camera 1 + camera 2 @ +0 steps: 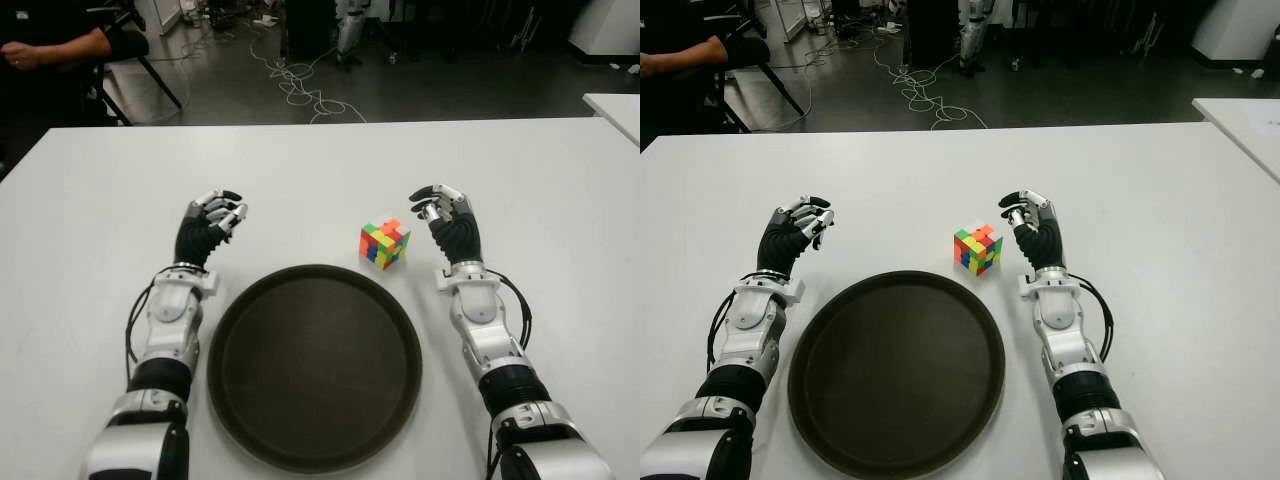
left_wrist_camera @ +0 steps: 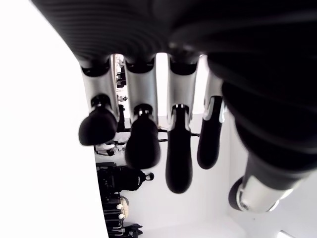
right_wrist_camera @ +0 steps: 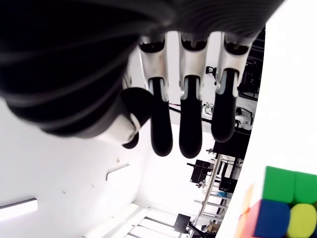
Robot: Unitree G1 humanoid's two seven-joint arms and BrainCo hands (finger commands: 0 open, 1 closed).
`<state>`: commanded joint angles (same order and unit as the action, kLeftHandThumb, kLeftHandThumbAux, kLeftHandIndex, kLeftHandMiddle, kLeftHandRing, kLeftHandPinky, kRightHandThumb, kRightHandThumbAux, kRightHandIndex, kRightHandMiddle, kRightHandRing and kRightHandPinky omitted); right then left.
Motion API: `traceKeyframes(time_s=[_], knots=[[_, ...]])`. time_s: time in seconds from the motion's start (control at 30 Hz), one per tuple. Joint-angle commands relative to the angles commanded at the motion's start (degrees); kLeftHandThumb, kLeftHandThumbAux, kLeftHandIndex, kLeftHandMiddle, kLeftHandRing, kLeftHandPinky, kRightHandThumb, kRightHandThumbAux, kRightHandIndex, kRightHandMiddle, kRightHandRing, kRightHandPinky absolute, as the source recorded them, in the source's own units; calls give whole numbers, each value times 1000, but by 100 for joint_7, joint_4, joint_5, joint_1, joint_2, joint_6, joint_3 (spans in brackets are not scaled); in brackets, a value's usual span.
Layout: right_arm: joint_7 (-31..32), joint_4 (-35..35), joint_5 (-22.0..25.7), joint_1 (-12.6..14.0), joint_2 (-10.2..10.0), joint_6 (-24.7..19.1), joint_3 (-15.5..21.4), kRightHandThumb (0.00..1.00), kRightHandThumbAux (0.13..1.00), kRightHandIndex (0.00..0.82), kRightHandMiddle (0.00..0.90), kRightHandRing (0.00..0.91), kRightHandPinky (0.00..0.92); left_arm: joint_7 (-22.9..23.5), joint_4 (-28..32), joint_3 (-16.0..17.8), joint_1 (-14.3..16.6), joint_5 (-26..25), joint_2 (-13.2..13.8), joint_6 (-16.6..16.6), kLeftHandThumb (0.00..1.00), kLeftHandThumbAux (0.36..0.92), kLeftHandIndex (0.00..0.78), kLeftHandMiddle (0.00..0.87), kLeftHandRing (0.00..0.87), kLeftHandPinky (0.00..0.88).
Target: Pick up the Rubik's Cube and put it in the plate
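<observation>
Left eye view shows the Rubik's Cube [image 1: 384,243] on the bench [image 1: 300,170] just beyond the plate [image 1: 314,366] — I'm pre-grasp, right robot hand [image 1: 445,215] beside it, relaxed and empty, left robot hand [image 1: 212,222] likewise — next I close in.

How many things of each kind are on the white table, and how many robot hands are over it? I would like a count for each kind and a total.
Rubik's Cube: 1
Dark round plate: 1
Robot hands: 2, the left hand and the right hand, both open and holding nothing
Total: 4
</observation>
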<state>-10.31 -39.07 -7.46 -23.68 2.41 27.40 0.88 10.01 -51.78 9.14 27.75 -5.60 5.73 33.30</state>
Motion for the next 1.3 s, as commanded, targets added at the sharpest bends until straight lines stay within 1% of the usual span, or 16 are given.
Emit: traceKeyframes(time_s=[0.17, 0.57, 1.0, 1.3], knots=[[-36, -8, -28, 0, 9, 10, -10, 837, 681, 448, 445, 441, 444, -59, -22, -21, 3, 62, 16, 3, 844, 664, 415, 587, 734, 758], [5, -35, 30, 8, -2, 40, -1, 836, 681, 440, 450, 443, 442, 17, -97, -8, 28, 13, -1, 43, 844, 663, 416, 587, 740, 774], [-15, -132, -9, -27, 33, 133, -9, 836, 681, 444, 448, 444, 445, -74, -103, -16, 48, 52, -6, -21, 843, 664, 413, 580, 734, 763], [-20, -161, -1, -40, 33, 153, -3, 837, 680, 449, 445, 443, 445, -72, -71, -7, 44, 13, -27, -47, 844, 663, 414, 584, 745, 777]])
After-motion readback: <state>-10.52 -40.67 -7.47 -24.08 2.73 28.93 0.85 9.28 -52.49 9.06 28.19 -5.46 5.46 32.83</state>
